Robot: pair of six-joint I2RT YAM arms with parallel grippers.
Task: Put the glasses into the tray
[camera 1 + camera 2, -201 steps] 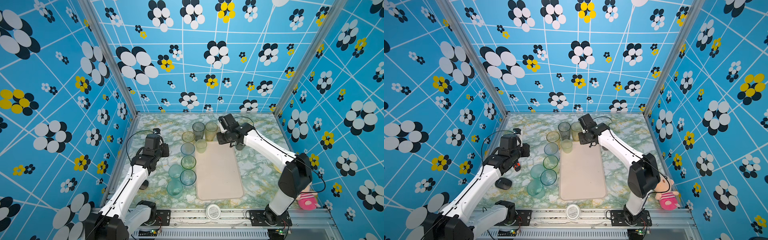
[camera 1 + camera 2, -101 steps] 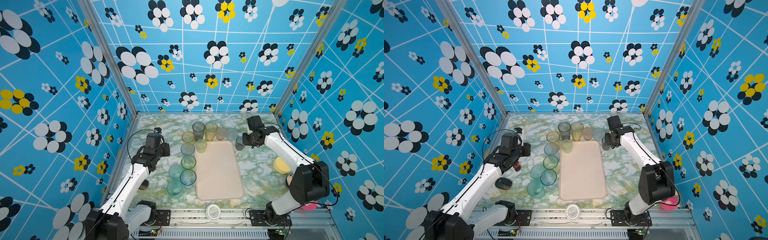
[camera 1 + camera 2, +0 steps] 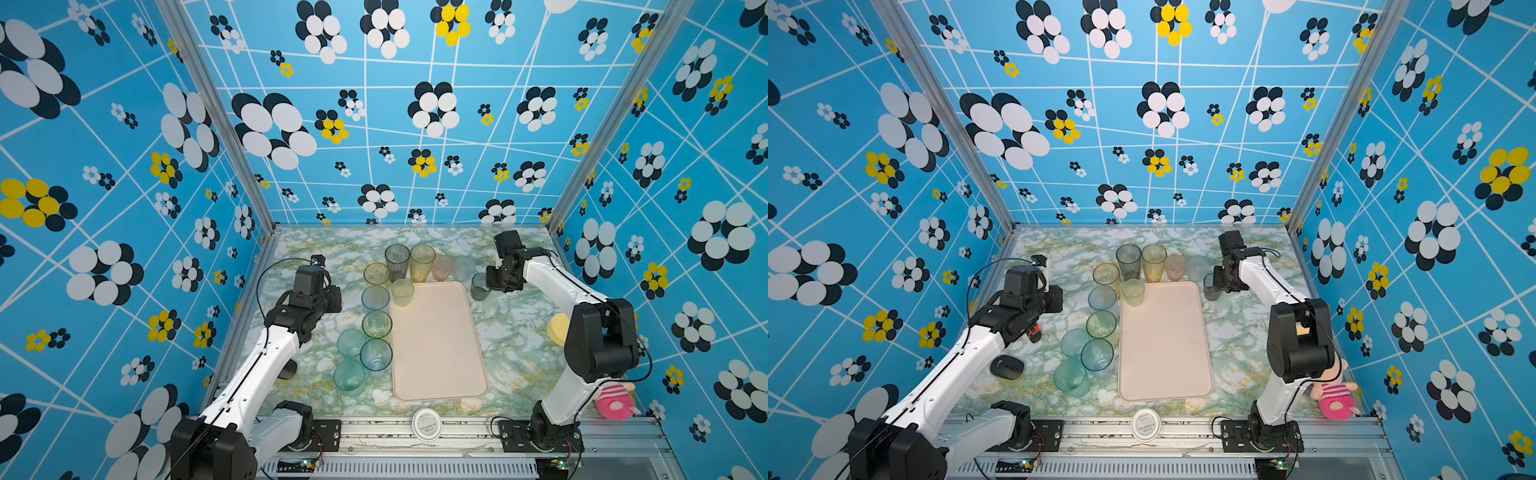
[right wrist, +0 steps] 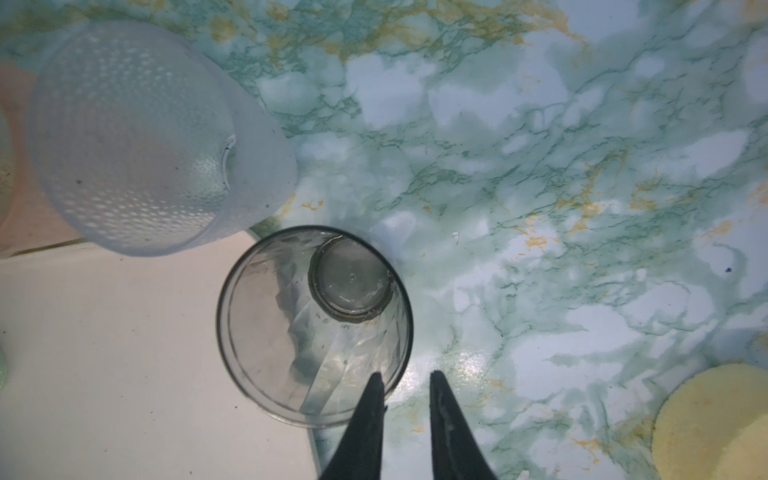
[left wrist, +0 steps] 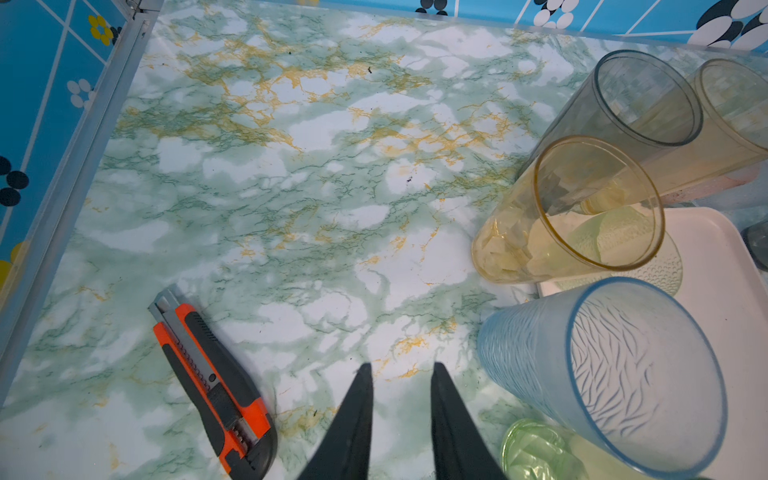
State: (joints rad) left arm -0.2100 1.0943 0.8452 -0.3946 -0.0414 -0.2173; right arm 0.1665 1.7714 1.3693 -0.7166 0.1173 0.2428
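The left gripper (image 5: 401,368) hovers over bare table (image 5: 291,208) beside a box cutter (image 5: 212,386). Its fingers are a little apart and pinch nothing, and I judge it is keeping clear of the work. Right of it the glasses (image 3: 377,324) stand upright, close-packed in a column along the left edge of the tray (image 3: 436,345) and in a row along its far edge, so each is a short carry. Only a pale yellow-green glass (image 3: 402,292) stands inside, in the far left corner. At the far right corner a grey glass (image 3: 480,286) stands on the table just beside the rim. The right gripper (image 4: 405,376) is over it with fingers slightly apart, one tip over the mouth and the other outside. It looks set to pinch the wall but has not closed on it.

The box cutter is orange and black plastic with a metal slide. The glasses are thin, translucent and taper to small bases. The blue glass (image 5: 602,374) is wavy-ribbed, the amber glass (image 5: 582,208) faceted and the frosted glass (image 4: 137,137) finely dimpled. The tray is smooth and matte, with rounded corners and a low rim. The grey glass has a clear, slick-looking wall, likely to slip in a light grip. A round yellow disc (image 4: 715,415) lies well apart on the right.
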